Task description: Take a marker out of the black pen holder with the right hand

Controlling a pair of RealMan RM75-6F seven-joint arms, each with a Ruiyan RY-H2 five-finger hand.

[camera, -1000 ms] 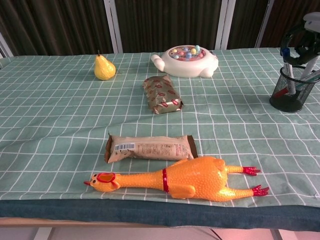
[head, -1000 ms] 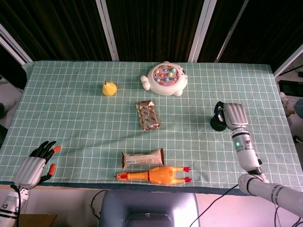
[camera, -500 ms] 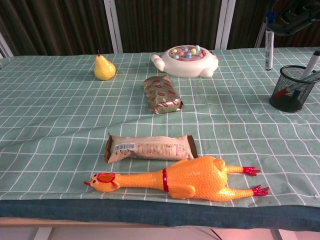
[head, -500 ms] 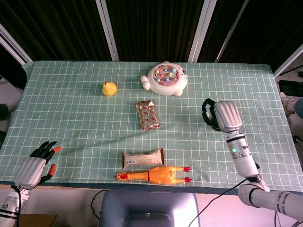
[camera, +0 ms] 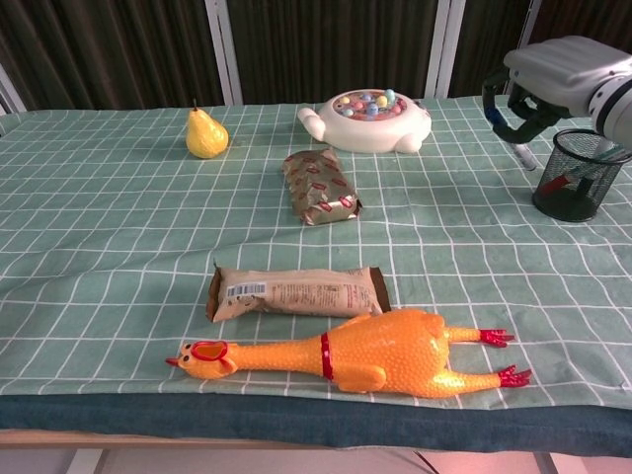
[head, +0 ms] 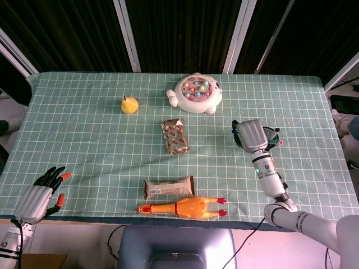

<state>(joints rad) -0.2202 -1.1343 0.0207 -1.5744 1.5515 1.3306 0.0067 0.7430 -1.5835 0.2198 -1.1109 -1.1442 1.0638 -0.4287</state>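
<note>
Holding a marker (camera: 523,154) clear of the black pen holder (camera: 577,176), the right robot hand (camera: 541,84) gripped it just left of the holder; extraction looked done.

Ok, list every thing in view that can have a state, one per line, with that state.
right hand: raised left of the holder, grips a marker
marker: out of the holder, held cap-up by the right hand
black pen holder: upright, more pens inside
left hand: holds nothing, fingers apart, at the table's near edge
rubber chicken: lying on its side
long snack bar: sealed, flat
pear: upright
</note>
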